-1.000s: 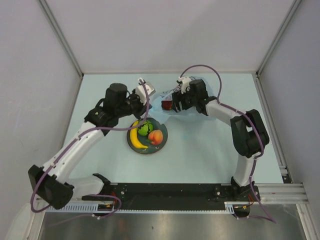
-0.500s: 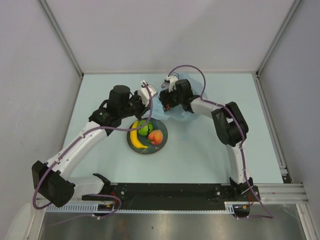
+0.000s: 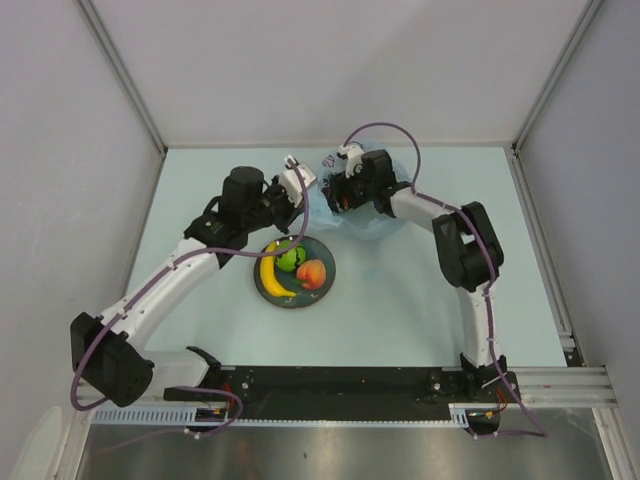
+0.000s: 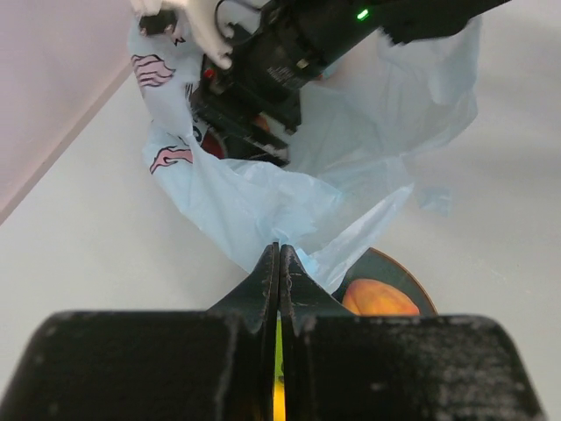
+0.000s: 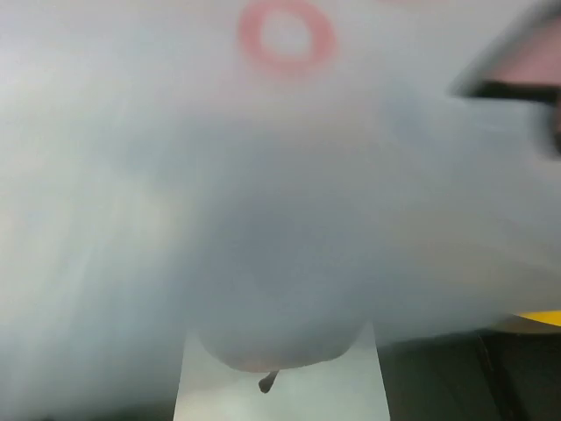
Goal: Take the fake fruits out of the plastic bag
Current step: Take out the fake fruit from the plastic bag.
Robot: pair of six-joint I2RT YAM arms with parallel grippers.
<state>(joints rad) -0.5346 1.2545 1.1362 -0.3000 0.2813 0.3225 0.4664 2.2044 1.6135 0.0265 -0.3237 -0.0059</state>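
Your left end effector (image 4: 279, 263) has its two fingers pressed fully together on a fold of the rim of the plastic bag (image 3: 372, 215), and this pinch holds the mouth up, so do not loosen it and do not pull hard, because the film is thin and it can slip out or tear. Your right end effector (image 3: 338, 197) is deep inside the bag, just beyond the left one. Its own camera shows only blurred blue film, but its fingers have closed on something, most likely a fruit. Before you lift, make sure that the fingers have closed on a fruit alone and not on the film together with it. Then draw the arm out along the open mouth, slowly. Three fruits, the banana (image 3: 270, 276), the green round fruit (image 3: 289, 258) and the peach (image 3: 312, 273), lie on the plate (image 3: 318, 294), close on the near side of the left end effector. There is free tabletop (image 3: 420, 290) to the right of the right end effector, but the back wall (image 3: 330, 70) is not far beyond the bag, so take your way toward the near side.
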